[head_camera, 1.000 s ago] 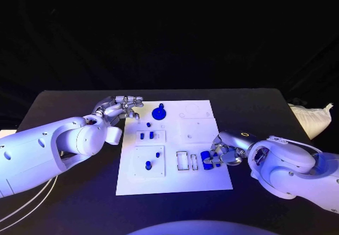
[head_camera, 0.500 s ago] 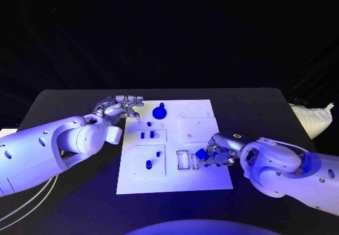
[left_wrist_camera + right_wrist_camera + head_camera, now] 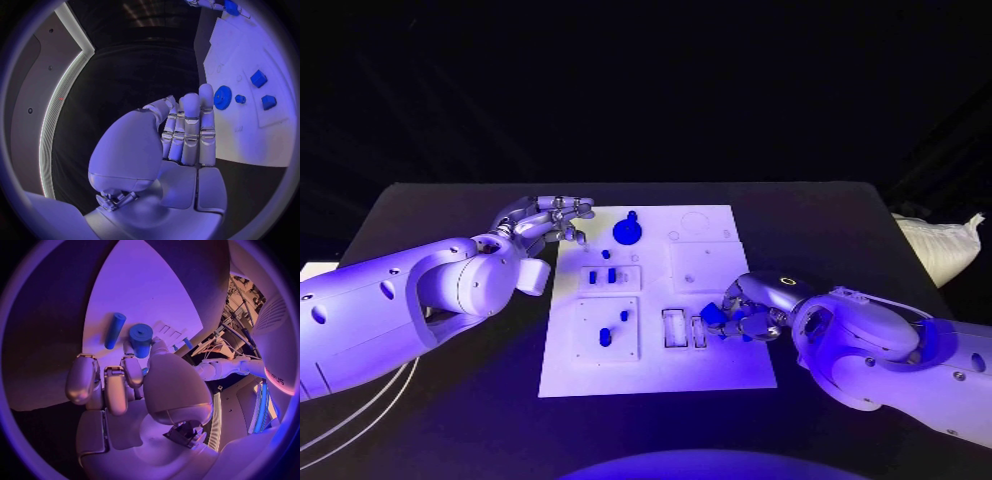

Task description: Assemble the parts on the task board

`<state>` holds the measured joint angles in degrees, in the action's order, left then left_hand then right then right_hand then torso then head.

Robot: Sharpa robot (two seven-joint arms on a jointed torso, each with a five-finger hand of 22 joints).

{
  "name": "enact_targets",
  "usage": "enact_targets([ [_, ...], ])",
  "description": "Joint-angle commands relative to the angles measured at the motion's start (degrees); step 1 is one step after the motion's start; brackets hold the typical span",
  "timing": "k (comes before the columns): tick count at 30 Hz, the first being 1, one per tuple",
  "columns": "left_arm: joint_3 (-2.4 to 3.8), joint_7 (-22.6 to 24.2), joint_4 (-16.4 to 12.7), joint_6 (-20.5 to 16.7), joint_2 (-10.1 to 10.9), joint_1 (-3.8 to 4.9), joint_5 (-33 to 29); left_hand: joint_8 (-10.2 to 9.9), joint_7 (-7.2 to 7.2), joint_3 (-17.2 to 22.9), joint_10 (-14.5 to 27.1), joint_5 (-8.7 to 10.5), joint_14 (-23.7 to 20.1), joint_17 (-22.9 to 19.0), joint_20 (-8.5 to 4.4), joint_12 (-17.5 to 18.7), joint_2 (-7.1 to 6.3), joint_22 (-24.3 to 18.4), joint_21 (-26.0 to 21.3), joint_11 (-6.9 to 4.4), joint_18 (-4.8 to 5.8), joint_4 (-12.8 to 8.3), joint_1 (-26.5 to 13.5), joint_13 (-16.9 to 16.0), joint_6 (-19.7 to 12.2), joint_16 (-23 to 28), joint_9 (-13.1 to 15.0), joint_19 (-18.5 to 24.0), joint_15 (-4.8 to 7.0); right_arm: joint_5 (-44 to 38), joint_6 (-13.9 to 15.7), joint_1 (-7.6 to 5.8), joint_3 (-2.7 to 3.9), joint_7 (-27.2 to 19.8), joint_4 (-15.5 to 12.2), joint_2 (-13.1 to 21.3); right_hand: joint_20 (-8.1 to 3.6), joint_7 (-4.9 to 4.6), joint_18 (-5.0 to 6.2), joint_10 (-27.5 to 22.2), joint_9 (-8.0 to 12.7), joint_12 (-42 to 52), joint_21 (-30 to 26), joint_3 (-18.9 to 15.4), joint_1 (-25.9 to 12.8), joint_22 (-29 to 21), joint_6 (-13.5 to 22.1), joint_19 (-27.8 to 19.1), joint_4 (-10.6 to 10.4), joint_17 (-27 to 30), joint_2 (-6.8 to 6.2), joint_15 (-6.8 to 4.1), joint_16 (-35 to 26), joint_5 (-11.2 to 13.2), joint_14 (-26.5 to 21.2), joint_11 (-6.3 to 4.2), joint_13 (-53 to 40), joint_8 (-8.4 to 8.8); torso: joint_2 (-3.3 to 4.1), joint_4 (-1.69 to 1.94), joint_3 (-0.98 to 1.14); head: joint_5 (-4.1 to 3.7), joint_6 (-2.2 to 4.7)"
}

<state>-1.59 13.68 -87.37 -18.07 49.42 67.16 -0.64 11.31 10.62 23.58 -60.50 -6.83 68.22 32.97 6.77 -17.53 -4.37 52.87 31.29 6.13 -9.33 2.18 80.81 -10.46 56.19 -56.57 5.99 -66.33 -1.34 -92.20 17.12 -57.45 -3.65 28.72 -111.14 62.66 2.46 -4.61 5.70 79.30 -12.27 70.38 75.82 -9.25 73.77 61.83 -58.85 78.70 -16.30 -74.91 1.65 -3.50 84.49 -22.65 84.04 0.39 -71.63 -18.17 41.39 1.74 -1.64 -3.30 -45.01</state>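
Right robot hand [image 3: 750, 318] held blue peg [image 3: 140, 339] just over task board [image 3: 718, 375] slots. Judged: placing step; next, line up, push in. Left robot hand [image 3: 545, 218] curled shut, holding nothing, at board's edge.

Left hand [image 3: 548, 217] curled; right hand [image 3: 747, 318] pinching part [image 3: 714, 315]

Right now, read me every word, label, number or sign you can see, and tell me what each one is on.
Small dark lettering on the white casing, seen in the right wrist view: too small and bent to read.
task board: no print that can be read.
blue part held by the right hand: no mark visible.
No text can be read anywhere here.
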Motion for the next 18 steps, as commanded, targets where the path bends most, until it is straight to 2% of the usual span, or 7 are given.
enact_targets([
  [1, 0.04, 0.3, -0.1, 1.1, -0.1, -0.05, 0.2, 0.3, 0.03, -0.2, 0.5, -0.33, -0.4, -0.1, 0.37, -0.2, 0.45, -0.1, -0.3, 0.13, -1.09, 0.0, 0.0, -0.1, -0.4, 0.2, 0.0, -0.2, -0.11, 5.3, 5.6, -0.19, 0.09, -0.9, -1.0, 0.7, -0.17, 0.04, -0.38, 0.7, -0.6, -0.2, 0.3, 0.1, 1.1, 0.1, -0.3, 0.2, -0.1, -6.0, 0.46, -0.37, 0.2, -0.8, 4.3, -0.34, 0.3, -0.45, 0.02, 0.04, -0.01, -0.13, 0.18],
  [4, 0.04, 0.2, -0.1, 1.1, -0.1, -0.06, 0.2, 0.3, 0.03, -0.2, 0.5, -0.33, -0.4, -0.1, 0.37, -0.2, 0.45, -0.1, -0.3, 0.13, -1.09, 0.0, 0.0, -0.1, -0.4, 0.2, 0.0, -0.2, -0.11, 10.0, 7.1, -0.79, 0.19, -1.5, -1.7, 1.1, -0.20, 0.02, -0.39, 0.6, -0.8, -0.4, 0.3, -0.1, 0.9, 0.1, -0.3, 0.2, -0.2, -5.9, 0.43, -0.38, 0.1, -1.3, 4.3, -0.34, 0.4, -0.40, 0.04, 0.00, 0.03, -0.05, 0.30],
  [7, 0.04, 0.2, -0.1, 1.2, -0.2, -0.08, 0.2, 0.3, 0.03, -0.2, 0.5, -0.33, -0.4, -0.1, 0.37, -0.2, 0.45, -0.1, -0.3, 0.13, -1.09, 0.0, 0.0, -0.1, -0.4, 0.2, 0.0, -0.2, -0.11, 14.3, 7.3, -1.29, 0.25, -1.9, -2.2, 1.2, -0.20, -0.04, -0.40, 0.5, -1.0, -0.8, 0.3, -0.5, 0.5, 0.1, -0.1, 0.2, -0.3, -5.8, 0.58, -0.36, 0.1, -2.1, 4.3, -0.29, 0.5, -0.24, 0.11, 0.04, 0.06, -0.14, 0.40],
  [9, 0.04, 0.1, 0.0, 1.3, -0.2, -0.08, 0.2, 0.3, 0.02, -0.2, 0.5, -0.34, -0.5, -0.1, 0.38, -0.2, 0.46, -0.1, -0.3, 0.12, -1.10, 0.0, 0.0, -0.1, -0.5, 0.2, 0.0, -0.2, -0.11, 16.5, 7.2, -1.48, 0.27, -2.1, -2.3, 1.2, -0.19, -0.08, -0.41, 0.3, -1.2, -1.2, 0.3, -0.6, 0.4, 0.2, 0.1, 0.2, -0.3, -5.9, 0.69, -0.32, 0.1, -3.0, 4.3, -0.26, 0.7, -0.07, 0.12, 0.05, 0.01, -0.26, 0.46],
  [11, 0.04, 0.0, 0.0, 1.4, -0.3, -0.09, 0.2, 0.3, 0.02, -0.2, 0.5, -0.34, -0.5, -0.1, 0.38, -0.2, 0.46, -0.1, -0.3, 0.12, -1.10, 0.0, 0.0, -0.1, -0.5, 0.2, 0.0, -0.2, -0.11, 18.3, 7.0, -1.63, 0.29, -2.0, -2.4, 1.0, -0.17, -0.12, -0.41, 0.1, -1.3, -1.7, 0.4, -0.7, 0.5, 0.2, 0.3, 0.2, -0.2, -5.8, 0.79, -0.30, 0.1, -3.8, 4.3, -0.22, 1.0, 0.07, 0.07, 0.08, -0.02, -0.28, 0.44],
  [15, 0.04, -0.1, 0.1, 1.5, -0.3, -0.12, 0.2, 0.3, 0.01, -0.2, 0.5, -0.35, -0.5, -0.2, 0.38, -0.2, 0.47, -0.1, -0.3, 0.12, -1.10, 0.0, 0.0, -0.1, -0.5, 0.2, 0.0, -0.2, -0.11, 20.2, 5.5, -1.78, 0.31, -1.5, -2.4, -0.1, -0.14, -0.19, -0.41, -0.2, -1.4, -2.2, 0.4, -1.0, 0.2, 0.2, 0.4, 0.2, -0.3, -5.8, 0.80, -0.26, 0.0, -4.2, 4.3, -0.17, 1.4, 0.17, 0.04, 0.00, 0.00, 0.17, 0.30],
  [18, 0.04, -0.1, 0.1, 1.6, -0.4, -0.13, 0.2, 0.3, 0.01, -0.2, 0.5, -0.35, -0.5, -0.2, 0.38, -0.2, 0.47, -0.1, -0.3, 0.12, -1.10, 0.0, 0.0, -0.1, -0.5, 0.2, 0.0, -0.2, -0.11, 21.2, 4.3, -1.77, 0.31, -1.2, -2.0, -1.3, -0.10, -0.22, -0.40, -0.3, -1.6, -2.5, 0.3, -1.3, -0.3, 0.2, 0.4, 0.1, -0.4, -5.7, 0.80, -0.22, 0.0, -4.4, 4.2, -0.12, 1.5, 0.23, 0.03, 0.09, -0.12, 0.11, 0.41],
])
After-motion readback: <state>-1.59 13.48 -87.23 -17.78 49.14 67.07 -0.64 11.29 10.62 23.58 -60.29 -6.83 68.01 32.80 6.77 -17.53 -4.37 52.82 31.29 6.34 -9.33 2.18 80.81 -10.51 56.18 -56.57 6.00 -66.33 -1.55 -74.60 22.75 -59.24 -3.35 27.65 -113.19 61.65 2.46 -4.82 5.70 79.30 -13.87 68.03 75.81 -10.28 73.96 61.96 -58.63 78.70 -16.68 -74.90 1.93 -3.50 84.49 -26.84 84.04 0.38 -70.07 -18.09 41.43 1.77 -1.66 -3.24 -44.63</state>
